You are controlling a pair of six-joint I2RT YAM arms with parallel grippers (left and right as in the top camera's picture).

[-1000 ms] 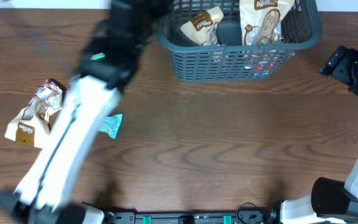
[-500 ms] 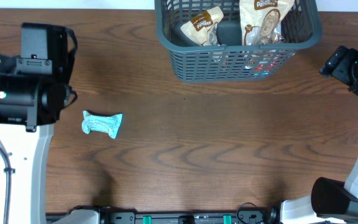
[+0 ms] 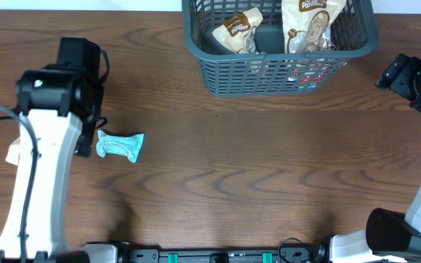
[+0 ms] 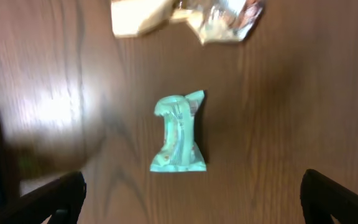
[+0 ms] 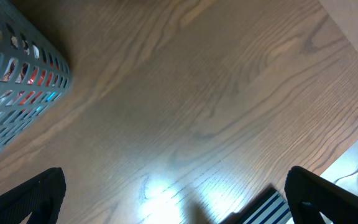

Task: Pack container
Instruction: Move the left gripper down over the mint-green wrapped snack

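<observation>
The slotted grey plastic basket [image 3: 269, 73] is sitting at the wooden table's [image 3: 232, 175] far edge with its back cut off from view. It is holding two tan snack bags [image 3: 237, 31]. The left arm [image 3: 42, 146] is hiding most of a tan packet [image 4: 185, 12]. A crinkly teal packet [image 4: 179, 134] is lying before the left claw [image 4: 194, 196], whose fingers are spread wide. The right claw [image 5: 179, 196] is gaping too.

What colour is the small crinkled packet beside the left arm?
The small crinkled plastic packet is pale mint green, seen best in the left wrist view.
</observation>
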